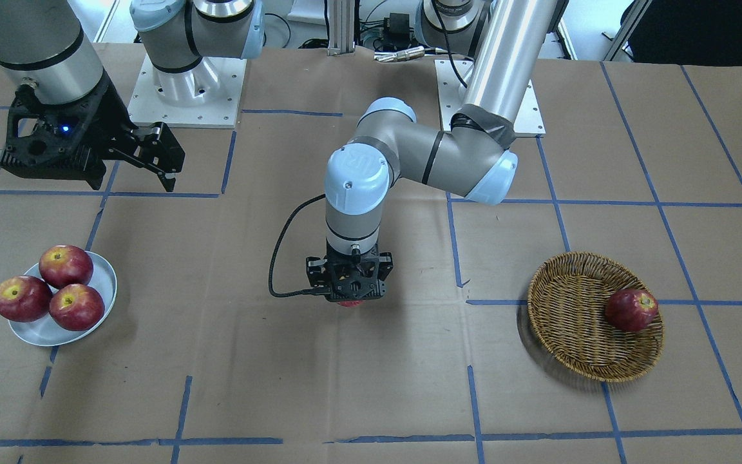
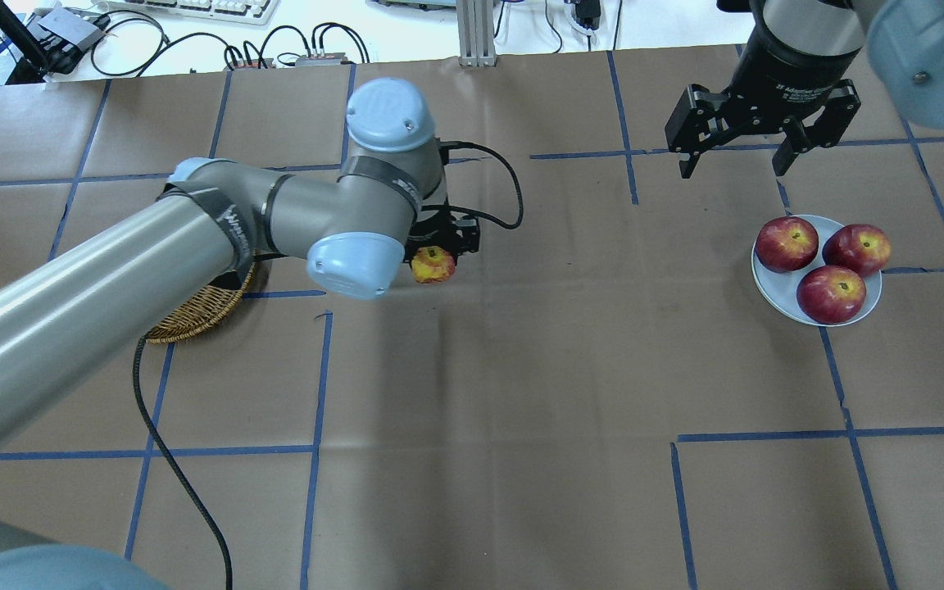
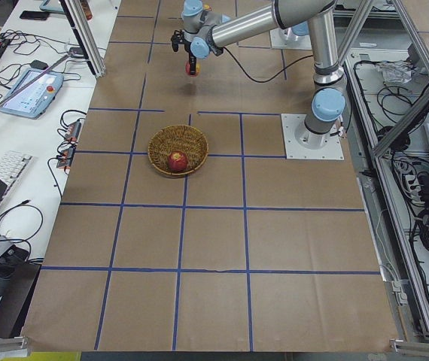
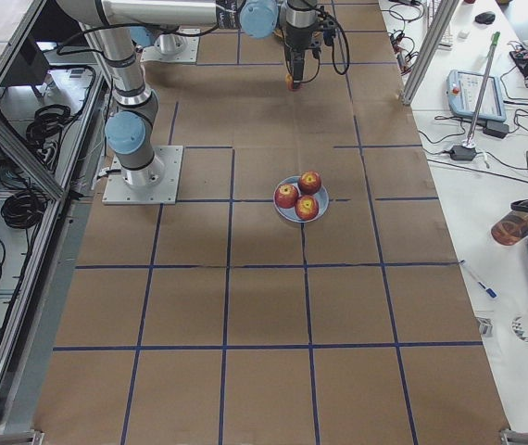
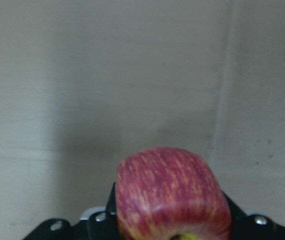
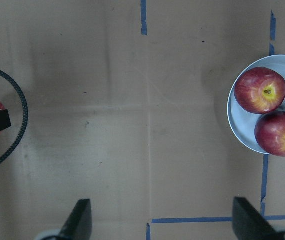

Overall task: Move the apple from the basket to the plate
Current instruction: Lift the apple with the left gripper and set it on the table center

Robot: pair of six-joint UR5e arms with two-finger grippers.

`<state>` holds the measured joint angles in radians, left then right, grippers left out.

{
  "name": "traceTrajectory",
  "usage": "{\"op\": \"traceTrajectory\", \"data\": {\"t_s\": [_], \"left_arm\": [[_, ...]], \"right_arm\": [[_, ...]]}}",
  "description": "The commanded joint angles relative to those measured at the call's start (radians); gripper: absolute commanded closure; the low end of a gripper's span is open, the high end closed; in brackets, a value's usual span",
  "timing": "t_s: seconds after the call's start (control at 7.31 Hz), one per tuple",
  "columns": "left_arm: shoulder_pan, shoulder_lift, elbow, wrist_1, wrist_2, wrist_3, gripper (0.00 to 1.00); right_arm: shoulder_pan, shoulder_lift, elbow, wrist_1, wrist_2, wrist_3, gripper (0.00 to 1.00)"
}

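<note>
A counter (image 2: 521,393) covered in brown paper and crossed by blue tape lines (image 2: 316,369). Left of centre in the overhead view, the robot's left hand (image 2: 442,246) points straight down and is clenched around the apple (image 2: 433,265), a pinkish-red fruit with a yellow patch. The apple hangs under the hand, and most of the hand is hidden by the arm's pale blue joint. The camera on that wrist shows the streaked apple at the bottom middle of its frame, the black hand just showing at either side, with brown paper and a soft shadow beyond. A black cable (image 2: 505,192) loops out from the hand.

The apple is outside the basket (image 2: 193,315), which lies at the left of the overhead view, partly covered by the left arm. In the front-facing view the basket sits at the right of the frame, with one dark red apple (image 1: 631,309) resting against its right-hand side.

The plate (image 2: 769,283) is at the right of the overhead view, well apart from the held apple. Three dark red apples (image 2: 831,293) rest on it, close together and covering most of it. The right hand (image 2: 734,168) hovers near the plate, toward the upper right of that frame, released, its two black fingers (image 2: 679,143) spread wide.
</note>
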<state>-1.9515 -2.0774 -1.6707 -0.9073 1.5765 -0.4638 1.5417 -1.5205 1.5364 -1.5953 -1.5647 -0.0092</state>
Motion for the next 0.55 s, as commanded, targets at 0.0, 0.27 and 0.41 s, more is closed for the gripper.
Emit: {"op": "traceTrajectory", "data": {"t_s": [0.0, 0.27, 0.41], "left_arm": [[-0.029, -0.039, 0.014, 0.007, -0.003, -0.022, 0.40], [-0.029, -0.042, 0.012, 0.007, -0.003, -0.019, 0.40], [-0.027, -0.041, 0.005, 0.007, -0.001, -0.013, 0.40]], "right_arm": [[0.000, -0.007, 0.001, -0.002, 0.003, 0.000, 0.00], [0.000, -0.006, 0.007, -0.002, 0.003, 0.000, 0.00], [0.000, -0.006, 0.007, -0.005, 0.000, 0.000, 0.00]]}}
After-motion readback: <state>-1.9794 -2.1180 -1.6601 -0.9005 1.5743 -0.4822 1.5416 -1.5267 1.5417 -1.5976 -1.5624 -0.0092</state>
